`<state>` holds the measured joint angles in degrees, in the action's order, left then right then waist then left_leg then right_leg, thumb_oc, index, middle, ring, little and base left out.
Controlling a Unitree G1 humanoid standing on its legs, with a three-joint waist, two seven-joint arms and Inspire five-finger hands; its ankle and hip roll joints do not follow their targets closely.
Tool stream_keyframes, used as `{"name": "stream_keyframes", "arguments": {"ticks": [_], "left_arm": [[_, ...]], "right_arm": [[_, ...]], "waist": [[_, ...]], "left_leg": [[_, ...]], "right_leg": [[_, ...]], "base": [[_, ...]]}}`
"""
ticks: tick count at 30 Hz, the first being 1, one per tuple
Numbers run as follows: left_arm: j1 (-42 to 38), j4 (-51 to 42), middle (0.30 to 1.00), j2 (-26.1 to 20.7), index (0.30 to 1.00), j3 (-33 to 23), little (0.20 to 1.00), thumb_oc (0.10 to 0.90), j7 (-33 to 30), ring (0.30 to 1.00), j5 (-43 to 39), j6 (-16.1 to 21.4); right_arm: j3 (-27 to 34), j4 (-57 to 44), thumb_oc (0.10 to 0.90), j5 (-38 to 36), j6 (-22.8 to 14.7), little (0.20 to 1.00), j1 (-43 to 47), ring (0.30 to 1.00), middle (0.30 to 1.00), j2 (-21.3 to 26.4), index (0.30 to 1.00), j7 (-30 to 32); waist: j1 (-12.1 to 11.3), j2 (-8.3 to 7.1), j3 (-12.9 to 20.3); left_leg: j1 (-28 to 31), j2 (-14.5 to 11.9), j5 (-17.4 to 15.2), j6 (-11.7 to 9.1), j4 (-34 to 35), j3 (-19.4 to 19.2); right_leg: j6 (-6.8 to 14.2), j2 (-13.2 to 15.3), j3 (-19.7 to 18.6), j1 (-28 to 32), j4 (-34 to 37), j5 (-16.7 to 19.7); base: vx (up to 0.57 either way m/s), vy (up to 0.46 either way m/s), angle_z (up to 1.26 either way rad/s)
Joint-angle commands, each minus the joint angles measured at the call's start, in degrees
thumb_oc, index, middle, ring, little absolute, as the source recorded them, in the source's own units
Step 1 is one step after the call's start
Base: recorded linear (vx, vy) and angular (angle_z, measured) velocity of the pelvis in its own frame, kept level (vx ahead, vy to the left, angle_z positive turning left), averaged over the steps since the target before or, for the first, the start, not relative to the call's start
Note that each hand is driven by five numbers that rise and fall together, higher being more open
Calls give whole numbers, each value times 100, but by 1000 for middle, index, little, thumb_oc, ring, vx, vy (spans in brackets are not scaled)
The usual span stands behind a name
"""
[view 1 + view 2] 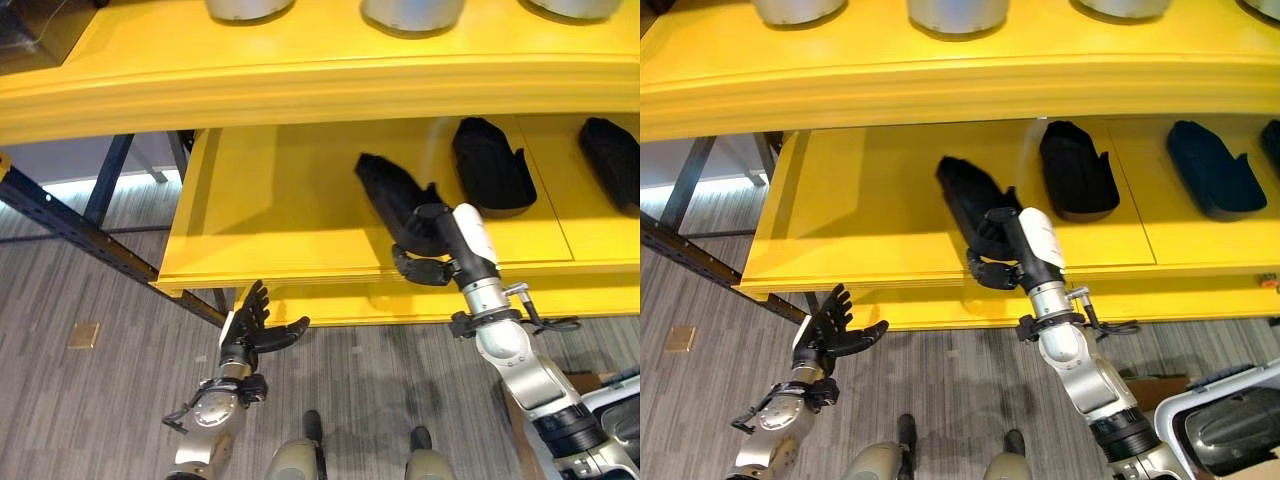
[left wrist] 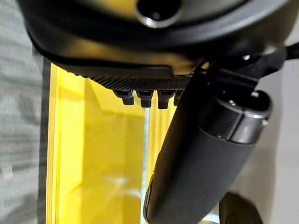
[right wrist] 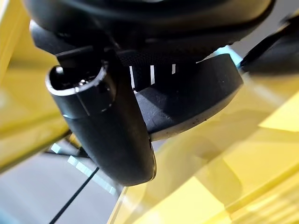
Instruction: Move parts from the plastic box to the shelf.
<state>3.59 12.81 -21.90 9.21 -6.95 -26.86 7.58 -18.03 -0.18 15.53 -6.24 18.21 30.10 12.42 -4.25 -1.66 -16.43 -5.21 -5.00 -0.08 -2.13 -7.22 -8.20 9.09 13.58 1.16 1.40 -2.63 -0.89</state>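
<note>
A long black part [image 1: 385, 185] is held at an angle above the lower board of the yellow shelf [image 1: 270, 220]. My right hand [image 1: 432, 262] reaches in from the shelf's front edge and is shut on the part's near end. In the right wrist view the part [image 3: 196, 93] sits under the fingers, beside the thumb [image 3: 107, 130]. My left hand [image 1: 256, 325] hangs open and holds nothing, fingers spread, below the shelf's front left corner. The plastic box [image 1: 1200, 400] stands on the floor at the lower right with a dark part [image 1: 1232, 428] inside.
Two more black parts [image 1: 490, 165] [image 1: 612, 160] lie further right on the lower board. Silver round containers [image 1: 410, 12] stand on the upper yellow shelf board [image 1: 300, 80]. A dark metal frame [image 1: 70, 225] runs slantwise at the left over grey plank floor.
</note>
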Motion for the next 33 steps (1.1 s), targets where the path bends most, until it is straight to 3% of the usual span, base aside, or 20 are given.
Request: {"name": "stream_keyframes", "arguments": {"ticks": [1, 5, 13, 15, 19, 20, 33], "left_arm": [[252, -672, 1000, -148, 1000, 87, 1000, 900, 116, 1000, -211, 507], [258, -669, 1000, -203, 1000, 163, 1000, 900, 174, 1000, -297, 485], [251, -682, 1000, -320, 1000, 245, 1000, 900, 214, 1000, -462, 535], [98, -719, 1000, -436, 1000, 282, 1000, 900, 172, 1000, -530, 601], [-55, -748, 1000, -465, 1000, 314, 1000, 900, 125, 1000, -620, 631], [-109, -750, 1000, -477, 1000, 335, 1000, 900, 122, 1000, -660, 630], [-387, -641, 1000, -628, 1000, 587, 1000, 900, 169, 1000, -810, 616]], "right_arm": [[412, -97, 400, -164, -426, 300, 994, 300, 300, -122, 300, 433], [148, 588, 400, -274, -253, 300, 1540, 300, 300, -81, 300, 449], [-175, 2058, 400, -516, -21, 300, 2807, 300, 300, 170, 300, 638], [-356, 2869, 400, -788, 43, 300, 3555, 300, 300, 240, 300, 748], [-432, 3641, 400, -1241, 44, 300, 4092, 300, 300, 178, 300, 783], [-408, 4010, 400, -1667, 20, 300, 4289, 300, 300, 115, 300, 725], [-617, 5902, 400, -2402, 78, 300, 5295, 300, 300, 1, 300, 642]], "waist": [[74, -208, 794], [-103, -314, 786], [-304, -386, 632], [-343, -357, 409], [-368, -295, 220], [-412, -260, 117], [-652, -180, -80]], "left_leg": [[-895, -708, -296, -215, -1029, 216], [-1022, -694, -205, -234, -947, 319], [-1291, -689, -142, -291, -1071, 515], [-1499, -708, -198, -322, -1361, 627], [-1653, -775, -328, -342, -1733, 741], [-1686, -794, -416, -327, -1913, 822], [-2034, -620, -731, -253, -2582, 1142]], "right_leg": [[75, 249, 226, 130, -112, -73], [77, 212, 406, 147, -42, -36], [21, 113, 515, 1, -256, -170], [-40, 15, 461, -321, -704, -337], [-123, -71, 389, -680, -1320, -570], [-151, -104, 346, -817, -1601, -679], [-200, -58, 418, -1069, -2363, -1021]], "base": [[19, -7, 10], [12, -27, 13], [-41, -28, 11], [-174, -23, 11], [-136, -2, 7], [-100, 11, 4], [-46, 17, 6]]}}
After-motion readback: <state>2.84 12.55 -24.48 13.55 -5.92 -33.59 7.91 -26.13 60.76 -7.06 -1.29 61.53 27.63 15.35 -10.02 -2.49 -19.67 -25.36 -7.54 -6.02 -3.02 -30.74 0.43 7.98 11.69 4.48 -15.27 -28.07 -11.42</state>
